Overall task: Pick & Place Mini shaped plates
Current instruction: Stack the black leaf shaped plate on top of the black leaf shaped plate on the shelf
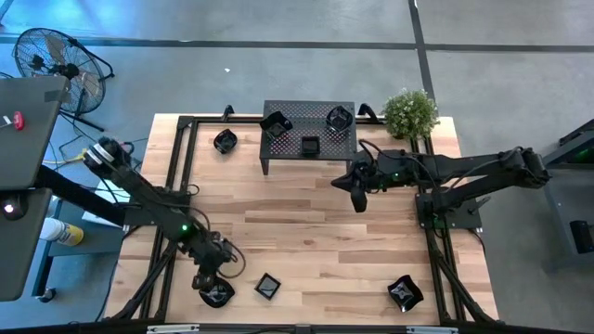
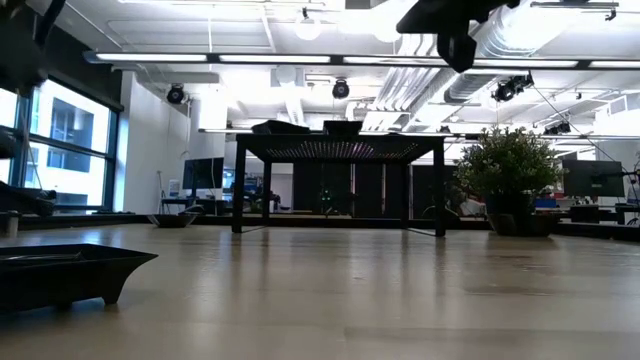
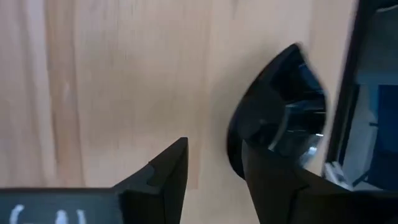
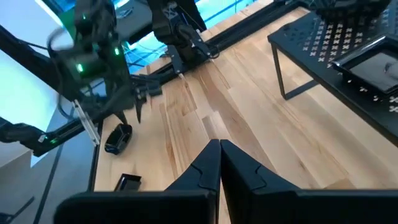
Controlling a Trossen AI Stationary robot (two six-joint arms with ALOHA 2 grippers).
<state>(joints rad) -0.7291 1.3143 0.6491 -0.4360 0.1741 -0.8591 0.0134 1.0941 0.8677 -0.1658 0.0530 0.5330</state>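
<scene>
Hovering at the desk's (image 1: 306, 232) seven o'clock corner, the left pincer (image 1: 206, 278) stands with its fingers partly open just above a glossy black dish (image 1: 217, 295) lying free on the wood. A square dish (image 1: 267, 286) sits just to its right. Near centre, the right pincer (image 1: 358, 199) hangs pinched tight and empty. Three dishes rest on the perforated rack (image 1: 309, 130) at twelve o'clock, and another dish (image 1: 405, 292) lies at five o'clock.

The wooden counter (image 1: 306, 223) carries a black rack (image 1: 309, 130) and potted plant (image 1: 410, 113) at the top, one small dish (image 1: 225, 141) upper left, three dishes (image 1: 267, 287) along the bottom.
</scene>
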